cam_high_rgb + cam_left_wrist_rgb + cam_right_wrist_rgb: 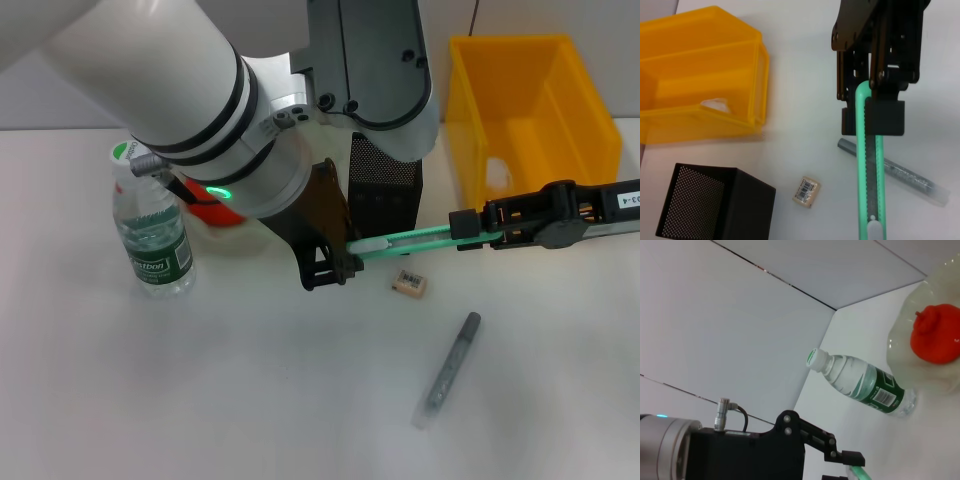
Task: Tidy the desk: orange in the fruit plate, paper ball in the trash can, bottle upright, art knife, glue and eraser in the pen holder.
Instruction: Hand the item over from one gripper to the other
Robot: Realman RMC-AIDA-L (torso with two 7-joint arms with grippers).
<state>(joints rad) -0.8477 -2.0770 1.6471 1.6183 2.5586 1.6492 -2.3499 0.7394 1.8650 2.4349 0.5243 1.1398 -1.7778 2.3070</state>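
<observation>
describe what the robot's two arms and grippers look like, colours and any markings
The left arm is a thick glossy white tube with black ring seams, a silver cuff and a green light. The left gripper is black linkage. The right gripper is black, its body carrying a white label with dark digits.

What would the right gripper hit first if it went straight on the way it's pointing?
Probably the left gripper: the right gripper, shut on the art knife, points along it to the left gripper at the knife's far end. The pen holder is behind that line; depth is unclear.

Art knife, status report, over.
Right claw shut on art knife above desk. Left claw at its far end, beside pen holder. Eraser, glue on desk.
</observation>
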